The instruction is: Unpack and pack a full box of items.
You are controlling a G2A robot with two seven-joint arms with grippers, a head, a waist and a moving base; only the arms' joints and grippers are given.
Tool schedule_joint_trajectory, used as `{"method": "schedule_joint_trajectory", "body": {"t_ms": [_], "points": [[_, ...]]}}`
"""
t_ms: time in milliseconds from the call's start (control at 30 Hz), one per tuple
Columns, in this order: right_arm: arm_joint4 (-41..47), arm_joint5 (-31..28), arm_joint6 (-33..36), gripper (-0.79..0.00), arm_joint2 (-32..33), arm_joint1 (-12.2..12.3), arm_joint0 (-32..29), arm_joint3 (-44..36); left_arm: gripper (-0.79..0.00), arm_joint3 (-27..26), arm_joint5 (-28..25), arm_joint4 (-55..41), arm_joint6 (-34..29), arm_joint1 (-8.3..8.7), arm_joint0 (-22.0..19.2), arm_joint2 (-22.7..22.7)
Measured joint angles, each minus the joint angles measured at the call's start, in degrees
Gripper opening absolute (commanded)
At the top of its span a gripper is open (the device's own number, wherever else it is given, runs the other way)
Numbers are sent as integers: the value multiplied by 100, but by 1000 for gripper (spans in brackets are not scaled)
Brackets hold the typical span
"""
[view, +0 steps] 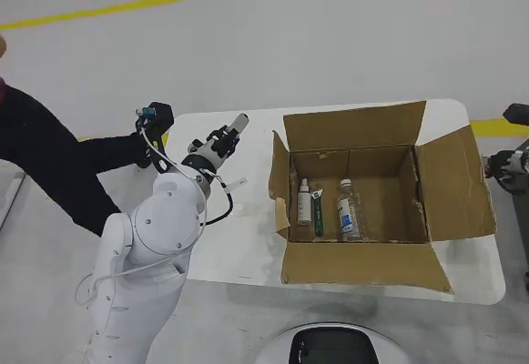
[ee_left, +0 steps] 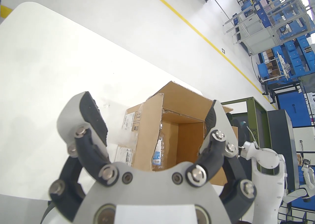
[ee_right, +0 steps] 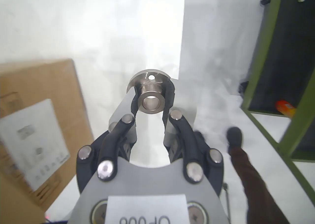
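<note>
The left hand (ee_left: 150,102) hovers over the left part of the white table (view: 237,241), fingers spread wide, empty. Right of it stands the open brown cardboard box (view: 355,127), holding a small white bottle (view: 304,202), a dark green tube (view: 317,211) and a clear plastic bottle (view: 347,211) side by side. Past the box's right flap, the right hand (ee_right: 151,96) grips a silver flanged metal bushing (ee_right: 150,104).

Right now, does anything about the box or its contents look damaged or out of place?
Yes. The cardboard box has a torn side flap: its edge is ragged and ripped near the corner fold. The three items inside, a small bottle, a tube and a clear bottle, lie tidily side by side.
</note>
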Motion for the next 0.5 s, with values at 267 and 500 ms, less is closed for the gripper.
{"method": "schedule_joint_trajectory", "body": {"t_ms": [267, 500], "points": [[2860, 36, 284, -785, 1896, 116, -771, -582, 0, 0, 0, 0, 0, 0, 0, 0], [4310, 13, 452, -785, 2028, 104, -1130, -1416, 0, 0, 0, 0, 0, 0, 0, 0]]}}
